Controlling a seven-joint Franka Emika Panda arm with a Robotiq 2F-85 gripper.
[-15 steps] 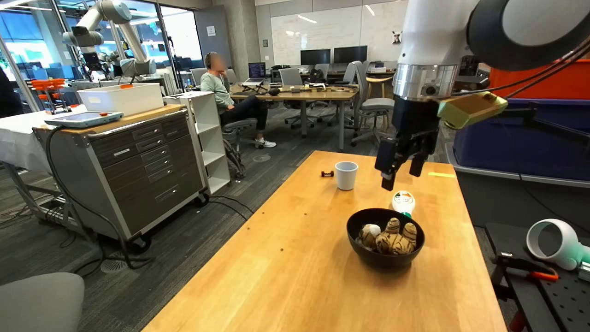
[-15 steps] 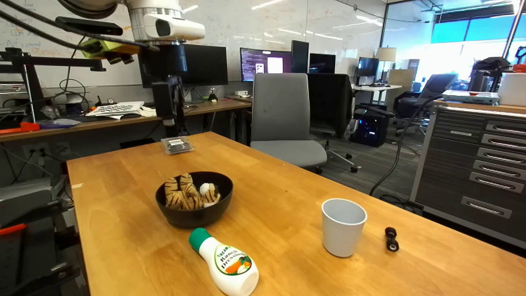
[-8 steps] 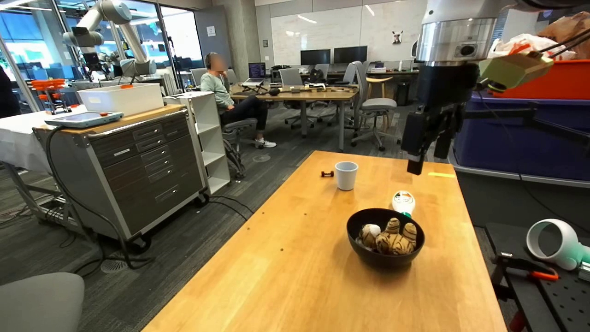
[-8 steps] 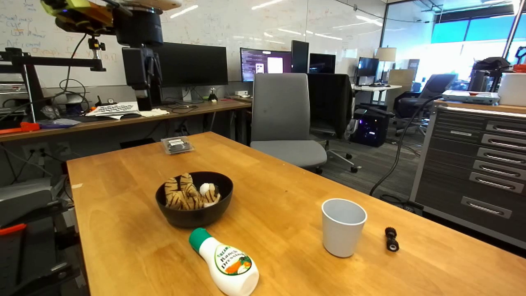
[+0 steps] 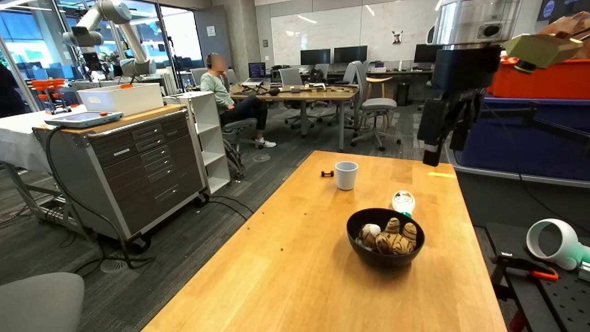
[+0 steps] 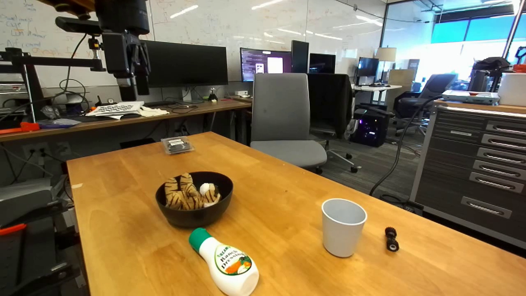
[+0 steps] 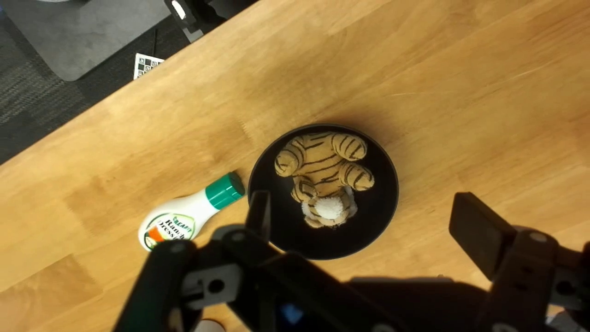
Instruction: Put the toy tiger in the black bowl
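The toy tiger (image 7: 322, 166), tan-orange with dark stripes and a white muzzle, lies on its back inside the black bowl (image 7: 322, 246) in the wrist view. It also shows inside the bowl in both exterior views (image 5: 394, 240) (image 6: 185, 195). The bowl (image 5: 385, 263) (image 6: 195, 218) stands upright on the wooden table. My gripper (image 7: 363, 200) is open and empty, its two fingers wide apart. In both exterior views the gripper (image 5: 445, 152) (image 6: 135, 91) hangs well above the table, apart from the bowl and the tiger.
A ranch dressing bottle (image 6: 230, 263) lies beside the bowl. A pale mug (image 6: 343, 228) and a small dark dumbbell-shaped piece (image 6: 391, 239) are farther along the table. A clear plastic box (image 6: 176, 145) sits at a table corner. A grey chair (image 6: 283, 123) stands beside the table.
My gripper has moved away to the right and slightly up in an exterior view, left and up in another. It stays empty. The tiger, bowl, bottle and mug have not moved.
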